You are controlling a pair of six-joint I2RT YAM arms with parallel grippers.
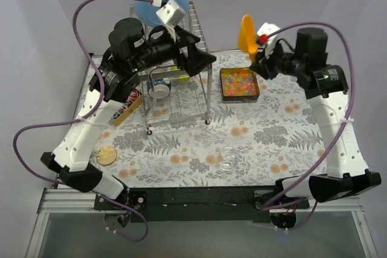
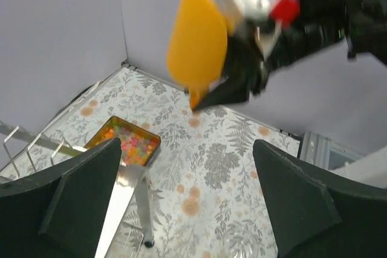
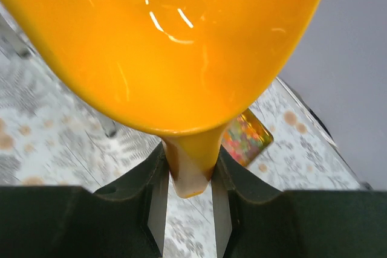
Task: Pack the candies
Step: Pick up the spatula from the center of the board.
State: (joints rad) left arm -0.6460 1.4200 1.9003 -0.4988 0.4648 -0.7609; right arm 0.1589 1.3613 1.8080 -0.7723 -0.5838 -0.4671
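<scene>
Mainly, slip risk: my right fingers (image 3: pixel 145 191) pinch narrow on just the stub handle of the orange scoop (image 3: pixel 181 46); pushed into the sweets, it could twist or slide out.
Spill risk: the candies (image 1: pixel 239 83) lie in a shallow tin (image 1: pixel 240 100) just right of centre on the bench (image 1: pixel 290 143), just beneath the scoop; small round ones could roll over its low wall.
Left fingers (image 2: pixel 78 203): wide apart, empty, close by the wire rack (image 1: pixel 181 104); a careless swing could knock it.
Hidden: the scoop fills my right wrist view, the tin a mere sliver.
Unclear: whether the scoop carries anything; what the clear thing (image 1: pixel 228 158) on the near bench is.
</scene>
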